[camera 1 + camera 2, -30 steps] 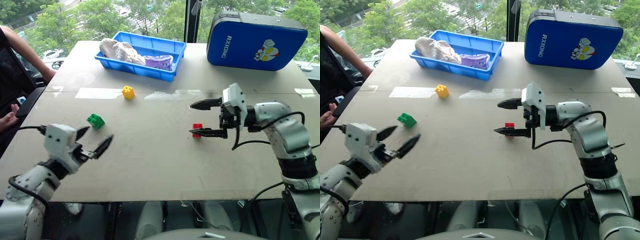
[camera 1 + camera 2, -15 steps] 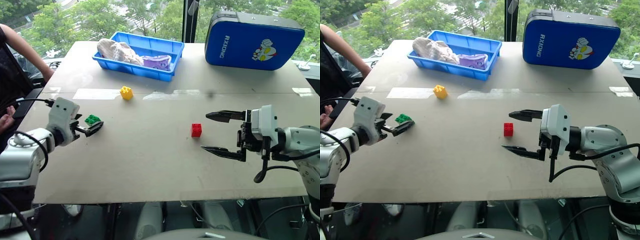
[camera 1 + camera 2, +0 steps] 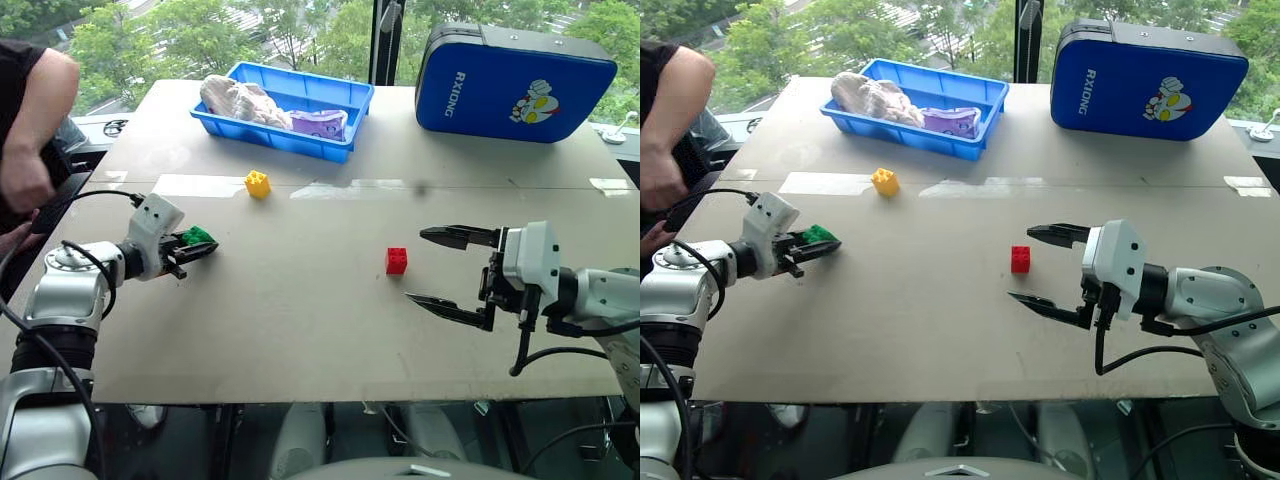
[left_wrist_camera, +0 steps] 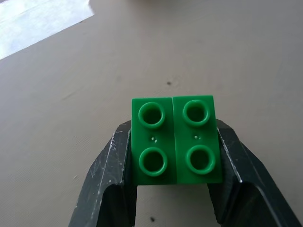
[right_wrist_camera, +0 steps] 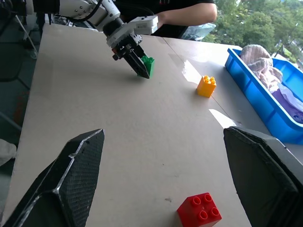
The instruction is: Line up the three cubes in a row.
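From the head, the left tool point(image 3: 196, 248) is clamped on the green cube point(image 3: 197, 236) at nine o'clock on the worktop point(image 3: 300, 320); red cube point(image 3: 396, 260) sits centre, yellow cube point(image 3: 257, 183) at eleven. The left wrist shows the grip square, so lift gently. The right wrist shows the right tool point(image 5: 165, 179) spread wide, empty, best held clear.

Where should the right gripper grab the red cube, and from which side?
Grip the red cube across two opposite flat side walls, below the studs. It sits upright and apart from the other blocks, so probably come in from the right, where the open right gripper already faces it, fingers either side.
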